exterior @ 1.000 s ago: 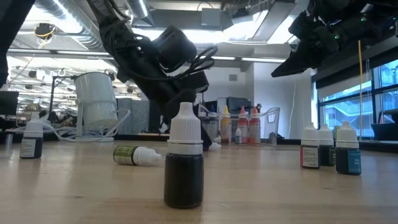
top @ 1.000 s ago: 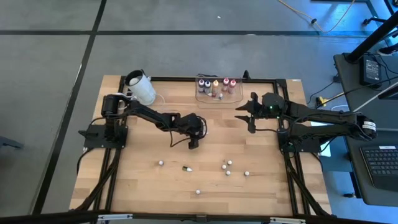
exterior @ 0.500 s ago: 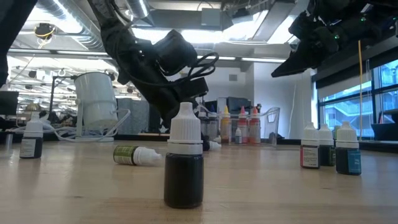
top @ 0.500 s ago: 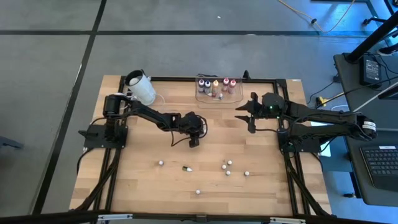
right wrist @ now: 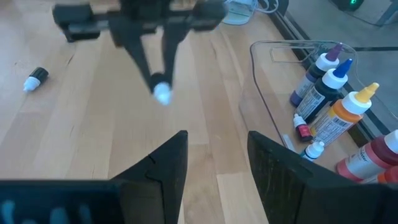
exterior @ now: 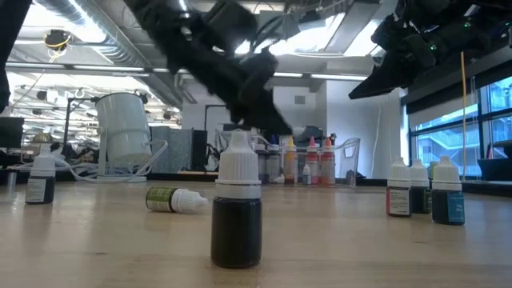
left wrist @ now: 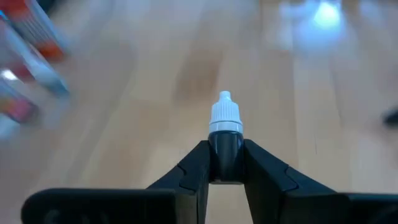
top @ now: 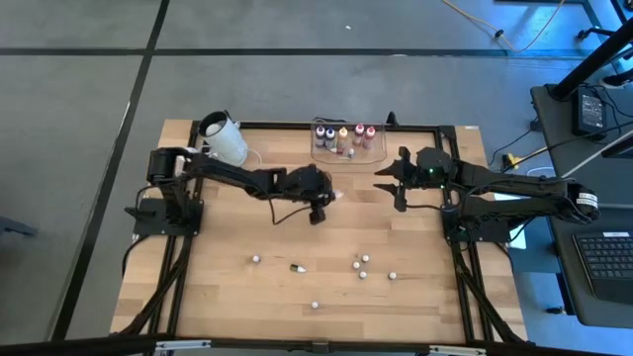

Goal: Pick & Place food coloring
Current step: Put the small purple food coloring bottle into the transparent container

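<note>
Dark glass-like body and white dropper cap: the tiny food coloring bottle [left wrist: 224, 134] is being pinched between the 2 black fingers of the left gripper [top: 318, 201], which is clenching its lower body while the cap is pointing straight out past the fingertips, along the gripper's own line. In the high view that gripper is hanging above the wooden table [top: 223, 287], with the pale cap facing the right arm.

The clear rectangular plastic tub [top: 345, 150], already holding several coloured bottles, is lying just beyond and slightly to the right of the held bottle, toward the table's far edge. The left gripper is nearer to it than to the loose bottles scattered on the near half, so the coming move seems to turn on carrying the bottle that short way and tipping it over the tub's rim.

The right gripper [top: 388, 180] is waiting beside the tub, fingers parted and gripping nothing.

The left wrist view is showing the grip itself, hidden from above; the right wrist view is showing the tub's crowded inside.
</note>
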`<state>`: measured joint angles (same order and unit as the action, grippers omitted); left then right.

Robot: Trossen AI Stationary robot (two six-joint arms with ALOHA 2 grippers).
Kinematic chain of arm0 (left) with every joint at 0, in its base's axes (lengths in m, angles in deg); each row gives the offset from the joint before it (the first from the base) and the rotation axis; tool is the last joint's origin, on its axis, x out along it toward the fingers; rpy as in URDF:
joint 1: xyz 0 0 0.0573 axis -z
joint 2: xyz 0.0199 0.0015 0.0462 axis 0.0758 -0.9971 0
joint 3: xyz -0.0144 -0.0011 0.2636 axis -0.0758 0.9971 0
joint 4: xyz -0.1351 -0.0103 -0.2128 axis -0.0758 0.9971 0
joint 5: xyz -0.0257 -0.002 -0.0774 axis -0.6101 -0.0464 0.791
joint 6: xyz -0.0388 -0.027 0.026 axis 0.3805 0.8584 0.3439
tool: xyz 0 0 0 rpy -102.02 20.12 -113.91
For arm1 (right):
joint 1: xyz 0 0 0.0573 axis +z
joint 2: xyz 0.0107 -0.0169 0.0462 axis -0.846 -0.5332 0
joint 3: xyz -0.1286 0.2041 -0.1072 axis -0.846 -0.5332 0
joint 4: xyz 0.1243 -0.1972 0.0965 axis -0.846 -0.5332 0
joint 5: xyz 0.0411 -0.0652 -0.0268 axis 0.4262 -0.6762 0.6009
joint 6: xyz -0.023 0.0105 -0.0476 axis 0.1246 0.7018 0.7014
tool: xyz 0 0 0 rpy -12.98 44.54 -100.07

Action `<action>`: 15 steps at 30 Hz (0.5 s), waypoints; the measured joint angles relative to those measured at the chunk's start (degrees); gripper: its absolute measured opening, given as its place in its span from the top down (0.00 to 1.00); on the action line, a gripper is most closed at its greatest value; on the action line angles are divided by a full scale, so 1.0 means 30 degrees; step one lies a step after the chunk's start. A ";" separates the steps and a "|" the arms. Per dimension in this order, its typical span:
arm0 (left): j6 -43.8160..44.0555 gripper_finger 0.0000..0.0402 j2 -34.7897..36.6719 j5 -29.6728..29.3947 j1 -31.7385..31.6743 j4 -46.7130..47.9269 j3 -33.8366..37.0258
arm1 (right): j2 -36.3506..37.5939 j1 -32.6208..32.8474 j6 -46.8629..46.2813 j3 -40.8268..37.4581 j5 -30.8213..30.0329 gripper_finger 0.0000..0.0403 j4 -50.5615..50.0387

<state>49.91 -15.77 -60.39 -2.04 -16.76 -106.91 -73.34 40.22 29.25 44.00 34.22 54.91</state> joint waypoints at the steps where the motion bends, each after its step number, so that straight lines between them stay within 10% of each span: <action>1: -0.0164 0.82 0.0178 -0.0063 -0.0213 0.0494 -0.0517 | 0.0000 0.0000 0.0000 0.0000 0.0007 0.58 0.0019; 9: -0.0770 0.82 -0.0706 -0.2653 -0.2557 1.0336 -0.8324 | -0.0065 0.0000 0.0000 0.0000 0.0000 0.58 0.0109; 15: -0.1074 0.82 -0.2012 -0.0724 -0.4327 1.0980 -1.0603 | -0.0363 -0.0020 -0.0013 -0.0006 -0.0013 0.58 0.0133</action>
<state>46.69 -21.81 -62.56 -15.02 16.18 -138.72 -74.43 40.16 29.21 43.99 34.18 55.30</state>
